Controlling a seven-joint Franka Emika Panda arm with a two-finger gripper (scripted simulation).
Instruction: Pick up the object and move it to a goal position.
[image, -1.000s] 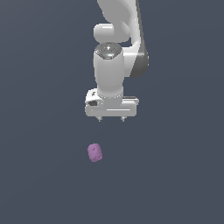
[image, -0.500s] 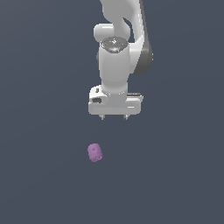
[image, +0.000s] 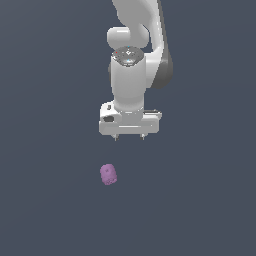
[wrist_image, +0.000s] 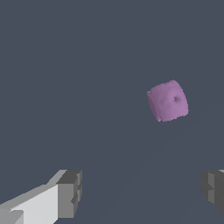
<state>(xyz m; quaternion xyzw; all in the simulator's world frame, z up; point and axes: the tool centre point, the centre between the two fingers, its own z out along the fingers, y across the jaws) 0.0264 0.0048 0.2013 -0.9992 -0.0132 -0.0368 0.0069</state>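
Since the grasp has not yet been made, the risks below are offered as judgement only.

Risk of a missed grasp: the object (image: 108, 174) lies to the exterior view's left of the gripper (image: 129, 136), so a straight descent would probably bring one finger down beside it or on top of it.
Risk of rolling: the rounded, bumpy body could be nudged away if it is touched by a single fingertip before both close.
Gripper opening: the jaws are held wide apart, as shown in the wrist view, where the two fingertips (wrist_image: 70, 193) stand at opposite edges.
Gripper contents: nothing is held or touched.
Object position: resting alone on the dark surface (image: 45, 200), nearer the camera than the gripper, clearly apart from it.
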